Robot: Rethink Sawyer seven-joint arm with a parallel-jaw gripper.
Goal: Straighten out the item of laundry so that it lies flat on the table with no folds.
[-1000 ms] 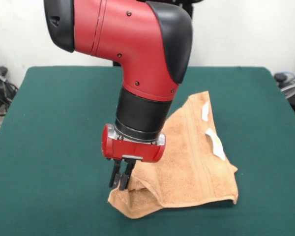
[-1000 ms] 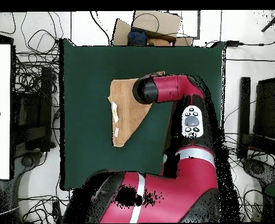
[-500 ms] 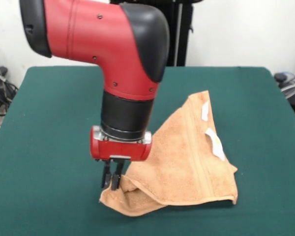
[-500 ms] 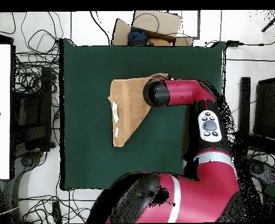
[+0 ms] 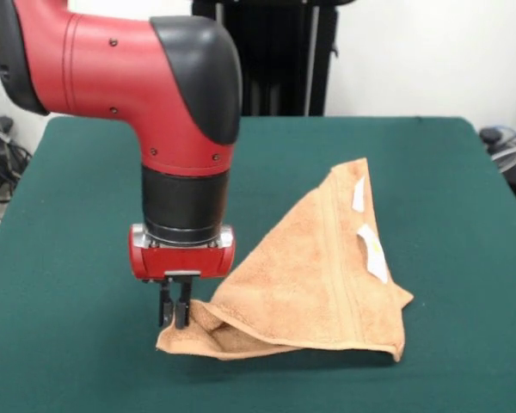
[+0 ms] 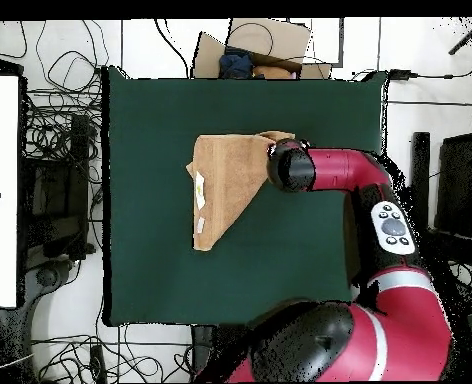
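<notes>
**Corner pinched, towel still doubled over**

The jaws (image 5: 175,315) are closed nearly together on one corner of the peach-orange towel (image 5: 314,275), right at the cloth's leftmost tip in the front view, low over the green counter (image 5: 69,258). From that pinched corner the towel spreads away to the side as a rough triangle, rising toward a point farther back on the counter. A layer is doubled over: a folded lip shows just beside the jaws, with a pocket of shadow under it. Holding the corner this low looks meant to drag the upper layer outward without lifting the whole cloth, so that the fold opens as the corner travels. I judge the task well short of done, since the towel lies as a triangle and not a square.

Two small white tags (image 5: 371,252) sit on the towel's edge well away from the jaws. Any print on them is too small to read. No other writing is legible.
</notes>
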